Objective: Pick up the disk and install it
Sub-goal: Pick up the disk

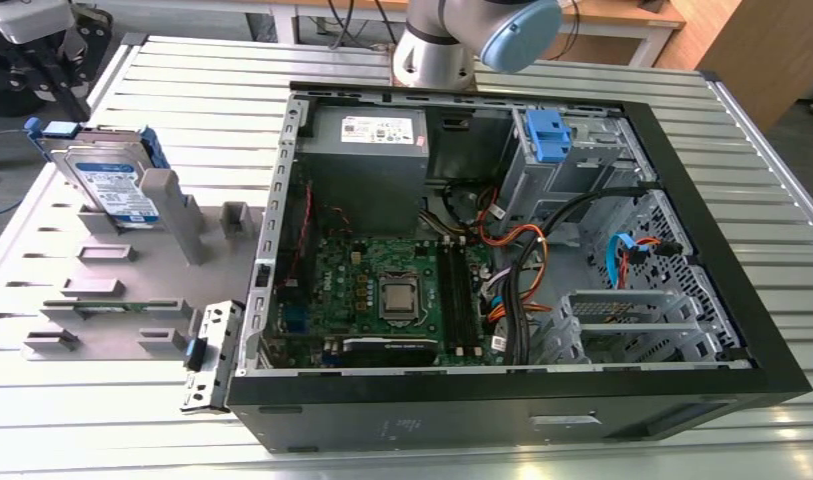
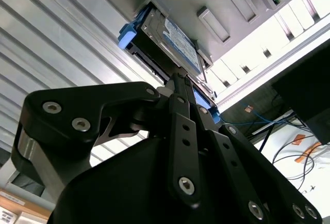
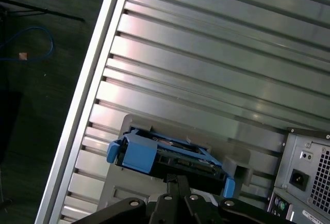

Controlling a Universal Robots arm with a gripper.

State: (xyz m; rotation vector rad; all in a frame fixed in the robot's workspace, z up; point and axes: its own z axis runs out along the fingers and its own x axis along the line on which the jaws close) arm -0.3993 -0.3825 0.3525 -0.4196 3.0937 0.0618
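Note:
The disk (image 1: 113, 185) stands on edge in a grey holder (image 1: 126, 290) at the exterior view's left, its blue-and-white label showing and its blue handle tab (image 1: 53, 128) on top. My gripper (image 1: 70, 100) hangs just above that tab, at the far left of the table. In both wrist views the black fingers meet at their tips, shut with nothing between them: gripper (image 2: 178, 77), gripper (image 3: 178, 180). Just beyond the tips is the disk (image 2: 172, 41) with its blue rail (image 3: 154, 154). I cannot tell whether the tips touch it.
An open computer case (image 1: 726, 250) lies on the slatted metal table (image 1: 179, 70), with motherboard, cables and a grey power-supply box (image 1: 366, 140) inside. A blue bracket (image 1: 549, 135) sits in the drive cage at the back. The table edge (image 3: 87, 95) runs close by the holder.

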